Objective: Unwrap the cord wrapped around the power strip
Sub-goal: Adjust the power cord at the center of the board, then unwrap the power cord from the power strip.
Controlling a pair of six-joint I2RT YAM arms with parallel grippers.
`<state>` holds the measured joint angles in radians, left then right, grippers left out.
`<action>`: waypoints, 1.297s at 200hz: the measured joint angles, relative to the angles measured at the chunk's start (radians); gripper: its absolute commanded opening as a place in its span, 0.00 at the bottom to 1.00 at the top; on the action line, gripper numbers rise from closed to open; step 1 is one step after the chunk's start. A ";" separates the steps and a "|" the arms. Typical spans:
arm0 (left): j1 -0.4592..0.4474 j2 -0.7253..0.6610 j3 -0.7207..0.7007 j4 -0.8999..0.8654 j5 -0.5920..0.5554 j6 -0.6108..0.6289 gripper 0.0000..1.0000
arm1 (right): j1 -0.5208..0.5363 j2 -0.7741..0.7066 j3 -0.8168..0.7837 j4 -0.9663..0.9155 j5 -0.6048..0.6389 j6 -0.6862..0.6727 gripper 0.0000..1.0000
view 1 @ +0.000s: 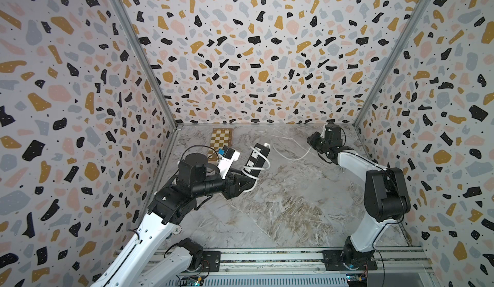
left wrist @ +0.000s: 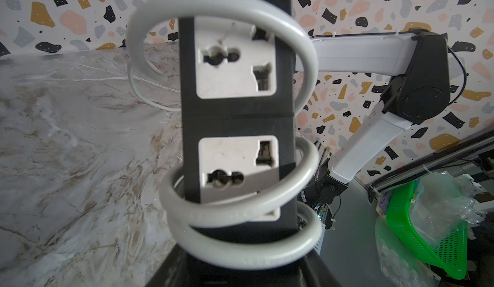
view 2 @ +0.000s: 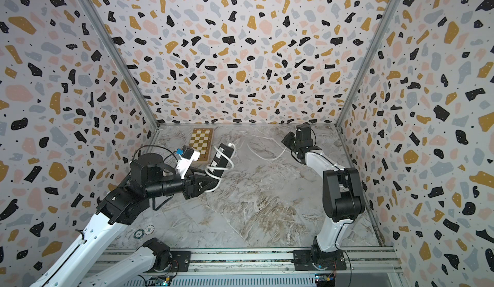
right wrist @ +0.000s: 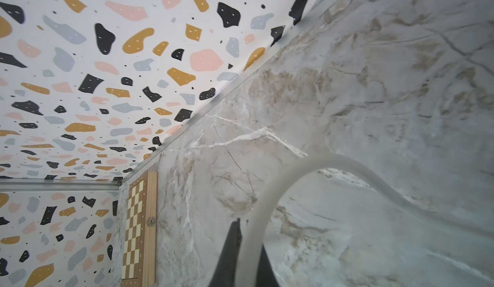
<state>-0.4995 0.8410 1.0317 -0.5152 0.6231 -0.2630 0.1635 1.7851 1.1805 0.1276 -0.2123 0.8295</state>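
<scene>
The black power strip is raised off the marble table and tilted. My left gripper is shut on its lower end. In the left wrist view the power strip shows two white socket faces with loose white coils of the cord around it. From the strip the cord runs across the table to my right gripper, low near the back right. In the right wrist view my right gripper is shut on the cord, which arches away from it.
A brown-and-cream chessboard lies at the back left behind the strip. Two poker chips rest by the left arm's base. Patterned walls close in three sides. A green basket sits beyond the table's front.
</scene>
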 measured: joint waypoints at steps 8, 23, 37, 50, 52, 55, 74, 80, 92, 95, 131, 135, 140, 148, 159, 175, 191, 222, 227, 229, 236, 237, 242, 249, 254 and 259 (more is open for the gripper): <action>0.000 0.000 -0.006 0.014 0.003 -0.002 0.00 | 0.000 0.011 -0.027 0.002 -0.014 0.000 0.04; 0.000 0.003 -0.018 0.030 0.008 -0.004 0.00 | 0.002 0.029 -0.104 0.019 -0.034 0.004 0.19; 0.000 0.011 -0.029 0.039 0.008 -0.006 0.00 | 0.004 0.031 -0.189 0.031 -0.034 0.010 0.36; 0.000 0.026 -0.031 0.043 0.008 -0.007 0.00 | 0.007 0.024 -0.255 0.028 -0.029 0.010 0.50; 0.000 0.029 -0.031 0.044 0.008 -0.008 0.00 | 0.007 0.021 -0.266 0.027 -0.027 0.002 0.52; 0.000 0.034 -0.031 0.046 0.008 -0.007 0.00 | 0.007 0.013 -0.280 0.043 -0.029 0.008 0.55; 0.000 0.058 -0.031 0.048 0.008 -0.005 0.00 | 0.005 -0.104 -0.348 0.024 0.006 -0.023 0.63; 0.000 0.064 -0.031 0.048 0.007 -0.002 0.00 | 0.002 -0.166 -0.381 0.014 0.021 -0.037 0.64; 0.000 0.074 -0.031 0.044 0.005 0.006 0.00 | 0.000 -0.306 -0.449 -0.002 0.057 -0.064 0.65; 0.000 0.077 -0.031 0.043 0.003 0.011 0.00 | 0.000 -0.348 -0.468 -0.005 0.064 -0.073 0.65; 0.000 0.087 -0.021 -0.010 0.000 0.055 0.00 | -0.003 -0.750 -0.639 0.044 0.010 -0.233 0.58; 0.000 0.089 -0.017 -0.017 0.001 0.063 0.00 | 0.000 -0.768 -0.644 0.057 -0.013 -0.254 0.58; 0.000 0.092 -0.011 -0.030 0.005 0.071 0.00 | 0.005 -0.781 -0.647 0.074 -0.047 -0.280 0.58; 0.000 0.096 0.002 -0.051 0.012 0.084 0.00 | 0.018 -0.788 -0.646 0.113 -0.101 -0.328 0.58; 0.000 0.103 0.023 -0.080 0.029 0.101 0.00 | 0.041 -0.781 -0.642 0.168 -0.176 -0.398 0.58; 0.000 0.106 0.053 -0.115 0.056 0.124 0.00 | 0.075 -0.746 -0.640 0.290 -0.303 -0.502 0.59; 0.000 0.104 0.071 -0.135 0.090 0.146 0.00 | 0.106 -0.680 -0.632 0.422 -0.423 -0.588 0.60; 0.000 0.103 0.076 -0.168 0.143 0.167 0.00 | 0.176 -0.515 -0.565 0.587 -0.627 -0.713 0.62; 0.000 0.104 0.076 -0.172 0.148 0.168 0.00 | 0.190 -0.495 -0.556 0.606 -0.653 -0.730 0.63; 0.000 0.104 0.076 -0.172 0.151 0.168 0.00 | 0.196 -0.487 -0.553 0.612 -0.663 -0.737 0.63; 0.000 0.104 0.076 -0.174 0.157 0.170 0.00 | 0.214 -0.467 -0.544 0.632 -0.691 -0.757 0.63; 0.000 0.104 0.076 -0.174 0.158 0.170 0.00 | 0.217 -0.463 -0.542 0.635 -0.697 -0.761 0.63; 0.000 0.104 0.076 -0.174 0.161 0.170 0.00 | 0.228 -0.451 -0.536 0.643 -0.713 -0.776 0.63; 0.000 0.104 0.076 -0.174 0.166 0.171 0.00 | 0.243 -0.435 -0.525 0.649 -0.733 -0.797 0.63; 0.000 0.104 0.076 -0.174 0.170 0.171 0.00 | 0.254 -0.422 -0.515 0.651 -0.747 -0.815 0.63; 0.000 0.105 0.076 -0.174 0.174 0.171 0.00 | 0.264 -0.412 -0.505 0.650 -0.758 -0.829 0.63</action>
<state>-0.4992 0.9455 1.1080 -0.6891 0.7967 -0.0925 0.4278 1.3735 0.6754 0.7773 -0.9699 0.0010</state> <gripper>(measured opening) 0.488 0.625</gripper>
